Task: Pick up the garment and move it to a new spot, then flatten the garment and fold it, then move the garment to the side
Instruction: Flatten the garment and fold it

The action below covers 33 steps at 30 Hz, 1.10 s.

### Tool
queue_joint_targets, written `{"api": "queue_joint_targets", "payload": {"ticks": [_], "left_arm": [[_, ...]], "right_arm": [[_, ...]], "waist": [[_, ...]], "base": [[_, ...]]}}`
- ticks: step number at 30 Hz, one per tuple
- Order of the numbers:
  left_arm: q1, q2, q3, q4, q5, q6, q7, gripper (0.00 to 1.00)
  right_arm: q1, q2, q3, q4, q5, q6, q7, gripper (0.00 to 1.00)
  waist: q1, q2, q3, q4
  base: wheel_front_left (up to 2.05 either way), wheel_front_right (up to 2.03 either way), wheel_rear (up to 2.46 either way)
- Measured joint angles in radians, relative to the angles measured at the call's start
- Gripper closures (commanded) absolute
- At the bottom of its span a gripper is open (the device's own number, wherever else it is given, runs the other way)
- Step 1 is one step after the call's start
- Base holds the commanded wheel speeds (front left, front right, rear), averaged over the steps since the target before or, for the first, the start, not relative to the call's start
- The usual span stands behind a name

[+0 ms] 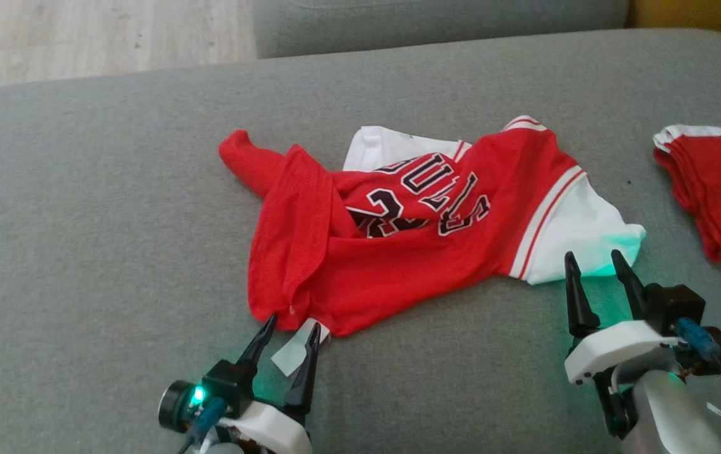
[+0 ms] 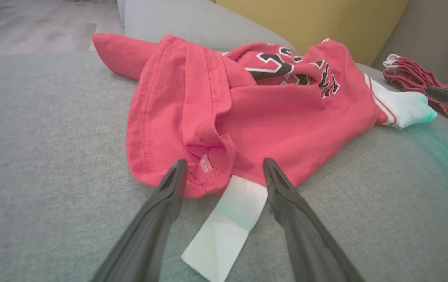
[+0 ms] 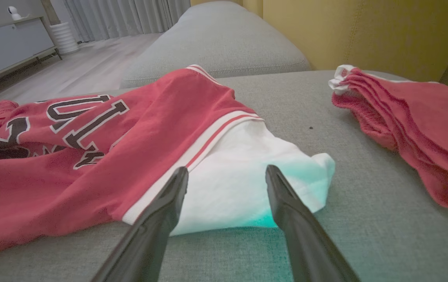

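The garment [image 1: 410, 252], a red jersey with white sleeves and dark lettering, is seen crumpled in the middle of the head view on the grey cushion [image 1: 82, 265]. Its body is folded over itself and one red corner is drawn out toward the upper left. It is judged to be light, soft and limp: no shape would be kept when it is lifted, and from a single pinch the rest would likely hang and bunch. The knit looks grippy rather than slippery, and nothing about it is fragile.

The left gripper [image 1: 292, 325] is held with its fingers spread at the lower centre-left of the frame, just at the red hem, with the white tag [image 1: 294, 354] lying between them. The right gripper [image 1: 593, 255] is likewise spread at the lower right, its tips at the edge of the white sleeve [image 1: 581, 233]. Nothing is pinched by either.

Hold is best taken at two well-separated edges, the hem and the sleeve, and stacked layers at the folded hem are best avoided. A second red garment [image 1: 720, 189], at the right edge, is best left untouched.
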State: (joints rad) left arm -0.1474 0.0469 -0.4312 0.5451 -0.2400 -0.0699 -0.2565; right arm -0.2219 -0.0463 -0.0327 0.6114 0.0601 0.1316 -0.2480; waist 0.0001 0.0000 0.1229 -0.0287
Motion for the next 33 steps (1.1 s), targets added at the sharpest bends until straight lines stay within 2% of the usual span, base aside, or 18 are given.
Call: {"api": "queue_joint_targets", "payload": {"ticks": [13, 14, 15, 16, 25, 33], "left_arm": [[-0.037, -0.001, 0.027, 0.037, -0.006, 0.033, 0.0, 0.0], [-0.037, -0.001, 0.034, 0.043, -0.006, 0.035, 0.0, 0.27], [-0.037, -0.001, 0.04, 0.048, -0.006, 0.035, 0.0, 0.6], [-0.038, -0.001, 0.043, 0.052, -0.005, 0.035, 0.0, 1.0], [-0.04, -0.001, 0.097, -0.027, 0.005, 0.034, 0.0, 1.0], [0.063, 0.0, 0.181, -0.059, 0.065, -0.005, 0.0, 1.0]], "right_arm": [[-0.02, 0.0, -0.012, -0.003, 0.003, 0.0, 0.0, 0.0], [-0.02, 0.0, -0.012, -0.003, 0.003, 0.0, 0.0, 0.0], [-0.02, 0.0, -0.012, -0.002, 0.005, 0.0, 0.0, 0.0], [-0.021, 0.0, -0.013, 0.0, 0.011, 0.0, 0.0, 0.0], [-0.019, 0.0, -0.106, 0.013, 0.02, 0.0, 0.0, 0.0], [0.003, 0.0, -0.189, 0.044, 0.008, 0.0, 0.0, 0.0]], "waist": [[0.0, 0.0, 0.048, -0.037], [0.0, 0.0, 0.051, -0.037], [0.0, 0.0, 0.053, -0.037], [0.0, 0.0, 0.054, -0.037], [-0.0001, 0.0, 0.043, 0.013], [-0.0002, 0.0, -0.009, 0.106]], "base": [[0.0, 0.0, 0.0], [0.0, 0.0, 0.0], [0.0, 0.0, 0.0], [0.0, 0.0, 0.0], [0.0, 0.0, 0.0], [0.0, 0.0, 0.0]]}}
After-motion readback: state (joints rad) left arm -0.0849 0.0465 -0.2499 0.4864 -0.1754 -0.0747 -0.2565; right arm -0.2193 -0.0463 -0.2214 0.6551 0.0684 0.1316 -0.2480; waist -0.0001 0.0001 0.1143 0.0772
